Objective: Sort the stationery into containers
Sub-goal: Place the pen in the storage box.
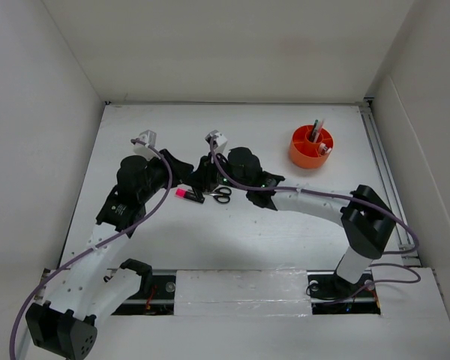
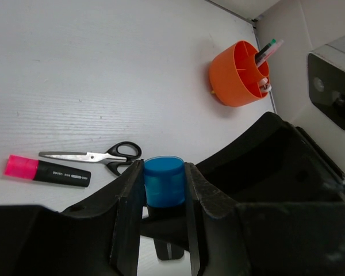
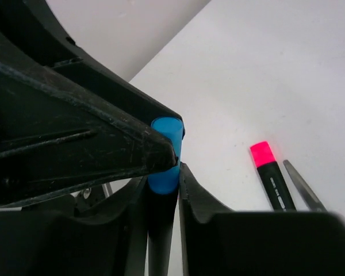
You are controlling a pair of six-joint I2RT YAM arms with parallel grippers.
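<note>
A black marker with a blue cap is held between both grippers in mid-table. My left gripper is shut on the blue cap. My right gripper is shut on the marker's black body just below the cap. In the top view the two grippers meet and hide the marker. A pink-capped black marker and black-handled scissors lie on the table beside them. The orange pot stands at the far right with pens in it.
The pink-capped marker and scissors lie just in front of the joined grippers. White walls close the table on three sides. The pot is near the right wall. The pink marker also shows in the right wrist view.
</note>
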